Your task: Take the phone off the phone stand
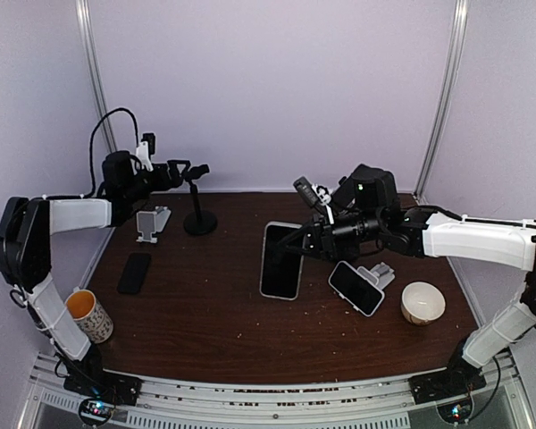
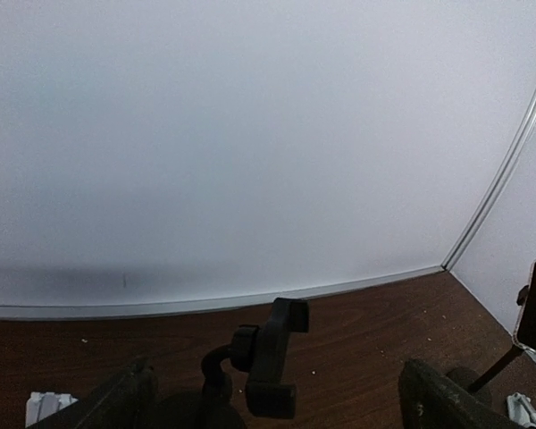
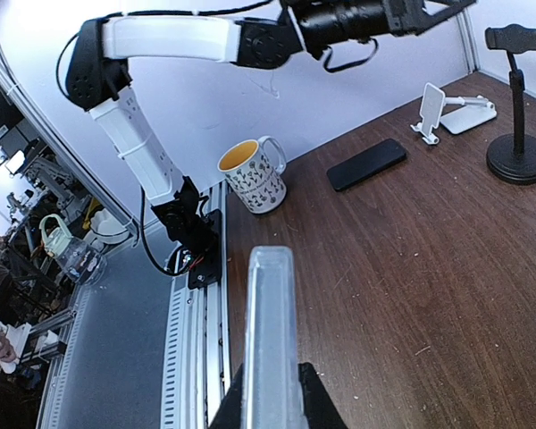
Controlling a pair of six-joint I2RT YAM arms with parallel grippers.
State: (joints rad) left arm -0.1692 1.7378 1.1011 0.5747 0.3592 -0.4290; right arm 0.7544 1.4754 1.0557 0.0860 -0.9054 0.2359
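Top external: white-walled table; left end effector wide, right end effector gripping phone.

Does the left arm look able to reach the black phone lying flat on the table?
Probably yes. The black phone lies uncovered on that arm's side, and the left pincer is open, holding nothing, up by the black phone stand.

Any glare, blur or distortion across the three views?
Top external: even light, sharp, faint sheen on the held phone. Left wrist: mostly blank wall, stand clamp dark and slightly soft. Right wrist: fisheye bends the rail; the phone, close-up, blurs.
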